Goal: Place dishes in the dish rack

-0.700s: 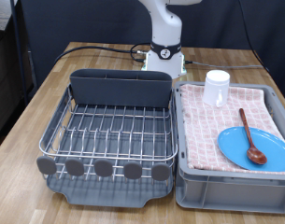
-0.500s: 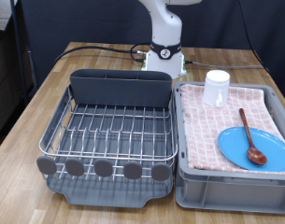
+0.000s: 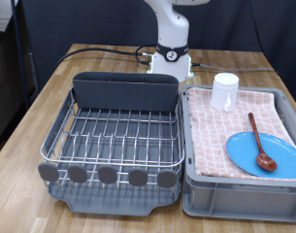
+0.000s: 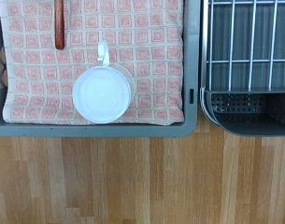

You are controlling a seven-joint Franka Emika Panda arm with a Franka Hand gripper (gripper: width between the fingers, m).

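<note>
On the tabletop (image 3: 31,116), we see cup (image 3: 224,91), plate (image 3: 263,151) and spoon (image 3: 260,142) waiting in the bin (image 3: 235,194) (cloth-cushioned); rack (image 3: 114,136) bare; pincer unseen, state unknown.

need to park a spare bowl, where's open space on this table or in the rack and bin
The dish rack grid holds nothing across its wires, bordered by its grey back compartment and front tabs. In the cloth-lined bin, the patch between the cup and plate is bare. The bin's front is crowded by plate and spoon. Wood shows at the rack's left. The gripper is not visible.
</note>
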